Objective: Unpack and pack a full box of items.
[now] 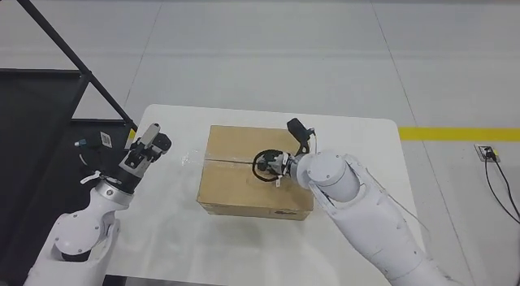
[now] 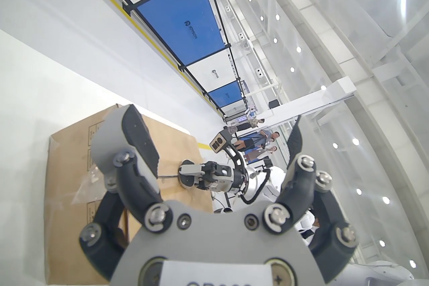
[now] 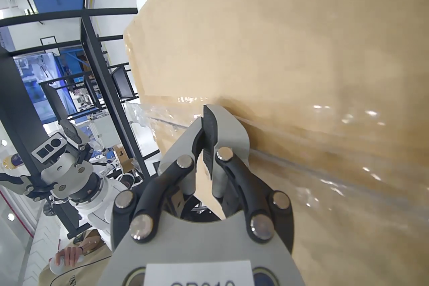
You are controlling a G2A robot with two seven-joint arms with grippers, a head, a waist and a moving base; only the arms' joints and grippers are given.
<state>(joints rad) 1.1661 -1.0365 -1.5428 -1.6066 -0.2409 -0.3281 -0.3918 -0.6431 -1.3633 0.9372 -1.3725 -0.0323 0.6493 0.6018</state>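
Unsealing a brown cardboard box [image 1: 244, 174]: right gripper [image 3: 204, 119], fingers pressed together, on its clear-taped seam [image 3: 301, 166]; left gripper [image 2: 214, 133] (fingers spread) beside it. Next, likely: split that seam.

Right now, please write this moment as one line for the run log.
box: closed, tape over seam | right gripper: shut, at top seam | left gripper: open, beside box, apart

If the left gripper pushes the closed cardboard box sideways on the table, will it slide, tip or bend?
It would probably slide, not tip: the cardboard box is low, wide and flat on the white table. Its walls likely stay stiff, since clear tape runs along the seam of the closed flaps. If full, it may be heavy.
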